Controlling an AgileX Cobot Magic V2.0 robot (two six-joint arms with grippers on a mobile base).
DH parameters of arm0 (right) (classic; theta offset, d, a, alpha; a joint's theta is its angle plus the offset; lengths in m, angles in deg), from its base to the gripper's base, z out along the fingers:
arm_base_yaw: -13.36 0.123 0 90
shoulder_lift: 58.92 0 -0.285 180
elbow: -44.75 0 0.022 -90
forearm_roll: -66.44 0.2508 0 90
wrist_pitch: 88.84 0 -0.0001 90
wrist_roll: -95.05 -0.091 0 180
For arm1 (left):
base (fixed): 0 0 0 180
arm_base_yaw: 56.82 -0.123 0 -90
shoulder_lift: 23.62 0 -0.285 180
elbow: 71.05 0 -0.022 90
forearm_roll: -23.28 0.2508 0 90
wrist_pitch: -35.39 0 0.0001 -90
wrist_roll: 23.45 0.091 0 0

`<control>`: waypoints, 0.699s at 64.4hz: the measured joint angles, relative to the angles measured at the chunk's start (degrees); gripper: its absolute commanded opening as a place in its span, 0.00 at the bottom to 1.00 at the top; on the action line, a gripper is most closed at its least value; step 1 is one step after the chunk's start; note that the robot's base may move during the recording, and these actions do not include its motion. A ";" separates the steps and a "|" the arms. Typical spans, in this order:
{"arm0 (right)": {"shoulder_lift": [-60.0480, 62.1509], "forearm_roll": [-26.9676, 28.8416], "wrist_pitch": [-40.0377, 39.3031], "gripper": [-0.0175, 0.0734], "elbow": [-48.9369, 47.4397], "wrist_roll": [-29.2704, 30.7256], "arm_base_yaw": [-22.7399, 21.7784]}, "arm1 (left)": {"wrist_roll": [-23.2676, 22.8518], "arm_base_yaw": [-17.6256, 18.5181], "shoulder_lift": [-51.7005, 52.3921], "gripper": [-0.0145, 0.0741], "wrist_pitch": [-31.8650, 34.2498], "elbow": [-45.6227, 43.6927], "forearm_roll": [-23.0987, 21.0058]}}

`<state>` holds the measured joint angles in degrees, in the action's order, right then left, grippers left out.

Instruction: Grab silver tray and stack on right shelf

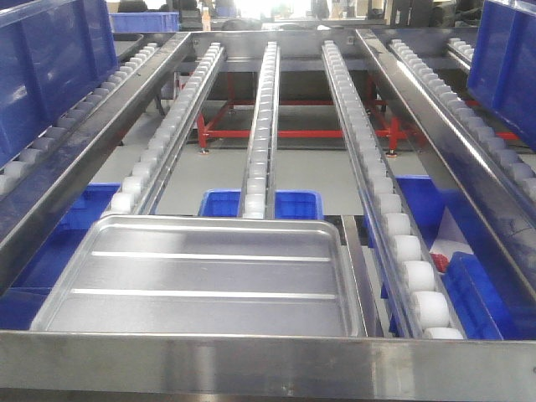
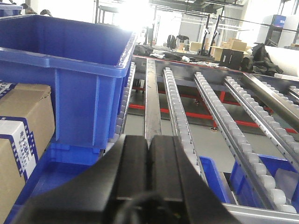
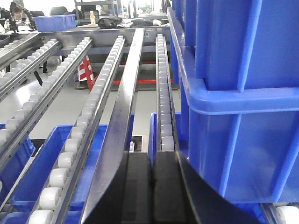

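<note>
Roller lanes of the steel shelf (image 1: 268,364) filled the front view, where the silver tray (image 1: 201,276) lay flat just behind the front rail, left of centre. In the left wrist view, the left gripper (image 2: 148,163) had its fingers pressed together, holding nothing, beside a blue bin (image 2: 70,79). In the right wrist view, the right gripper (image 3: 152,186) was likewise closed and empty.

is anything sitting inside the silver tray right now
No, in the front view the silver tray shows only its own shiny floor with two raised ridges, and nothing rests in it.
</note>
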<state>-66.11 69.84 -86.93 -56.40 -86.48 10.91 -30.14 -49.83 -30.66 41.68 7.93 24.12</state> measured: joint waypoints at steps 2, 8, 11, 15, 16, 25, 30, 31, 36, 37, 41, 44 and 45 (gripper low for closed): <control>0.00 0.00 0.00 0.25 0.00 0.00 0.00 | 0.00 0.00 0.00 0.05 0.00 0.00 0.00; 0.00 0.00 0.00 0.25 0.00 0.00 0.00 | 0.00 0.00 0.00 0.05 0.00 0.00 0.00; 0.00 0.00 0.00 0.25 0.00 0.00 0.00 | 0.00 0.00 0.00 0.05 0.00 0.00 0.00; 0.00 0.00 0.00 0.25 0.00 0.00 0.00 | 0.00 0.00 0.00 0.05 0.00 0.00 0.00; 0.00 0.00 0.00 0.25 0.00 0.00 0.00 | 0.00 0.00 0.00 0.05 0.00 0.00 0.00; 0.00 0.00 0.00 0.25 0.00 0.00 0.00 | 0.00 0.00 0.00 0.05 0.00 0.00 0.00; 0.00 0.00 0.00 0.25 0.00 0.00 0.00 | 0.00 0.00 0.00 0.05 0.12 0.00 0.00; 0.00 0.00 0.00 0.25 0.00 0.00 0.00 | 0.00 0.00 0.00 0.05 0.12 0.00 0.00; 0.00 0.00 0.00 0.25 0.00 0.00 0.00 | 0.00 0.00 0.00 0.05 0.39 0.00 0.00; 0.00 0.00 0.00 0.25 0.00 0.00 0.00 | 0.00 0.00 0.00 0.05 0.50 0.00 0.00; 0.00 0.00 0.00 0.25 0.00 0.00 0.00 | 0.00 0.00 0.00 0.05 0.50 0.00 0.00; 0.00 0.00 0.00 0.25 0.00 0.00 0.00 | 0.00 0.00 0.00 0.05 0.50 0.00 0.00; 0.00 0.00 0.00 0.25 0.00 0.00 0.00 | 0.00 0.00 0.00 0.05 0.52 0.00 0.00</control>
<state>-66.11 69.84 -86.93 -56.40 -86.48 10.91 -30.14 -49.83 -30.66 42.20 7.93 24.12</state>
